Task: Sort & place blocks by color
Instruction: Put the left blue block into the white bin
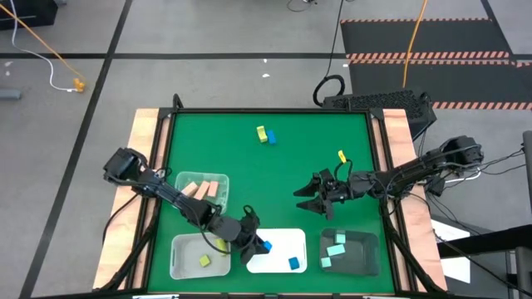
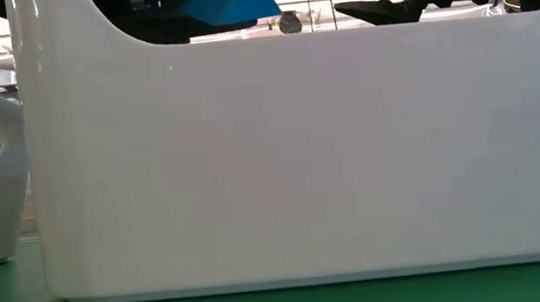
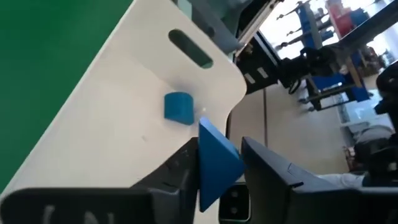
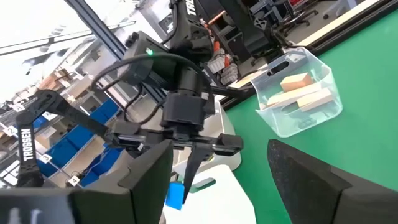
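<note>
Blocks part-sorted into four trays, one blue and one yellow one loose on the green table (image 1: 274, 174).

Left gripper (image 1: 257, 246) clamps a blue block (image 3: 214, 163) over the white tray (image 1: 283, 241); right gripper (image 1: 309, 198) hangs mid-table, fingers apart.

Under left jaws: white tray (image 1: 283, 241), its floor bare except for one blue block (image 3: 179, 106) lying ahead of the held blue block (image 3: 214, 163).
Beside left jaws: grey tray (image 1: 179, 249) close on the outer side.
Ahead of right jaws: open green surface (image 1: 274, 178); left arm beyond.
Beside right jaws: dark tray (image 1: 370, 249) near; yellow block (image 1: 342, 156) well away, at the table's far side.
</note>
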You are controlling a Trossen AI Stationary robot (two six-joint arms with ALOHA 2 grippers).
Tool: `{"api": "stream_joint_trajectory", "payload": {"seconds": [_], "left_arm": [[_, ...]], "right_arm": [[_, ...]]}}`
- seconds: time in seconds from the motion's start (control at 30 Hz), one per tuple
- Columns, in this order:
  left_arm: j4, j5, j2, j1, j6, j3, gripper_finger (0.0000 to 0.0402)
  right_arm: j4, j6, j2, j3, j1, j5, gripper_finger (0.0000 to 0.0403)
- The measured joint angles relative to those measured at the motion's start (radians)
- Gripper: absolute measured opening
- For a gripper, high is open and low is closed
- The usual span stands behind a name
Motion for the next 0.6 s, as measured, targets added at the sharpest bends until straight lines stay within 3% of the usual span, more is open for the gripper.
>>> {"api": "stream_joint_trajectory", "payload": {"seconds": [0.33, 0.6], "left_arm": [[0.113, -0.002, 0.000, 0.002, 0.107, 0.000, 0.0205], [0.140, 0.029, 0.000, 0.000, 0.198, 0.000, 0.0236]], "right_arm": [[-0.005, -0.001, 0.000, 0.000, -0.001, 0.000, 0.0251], [-0.005, -0.004, 0.000, 0.000, -0.001, 0.001, 0.0251]]}}
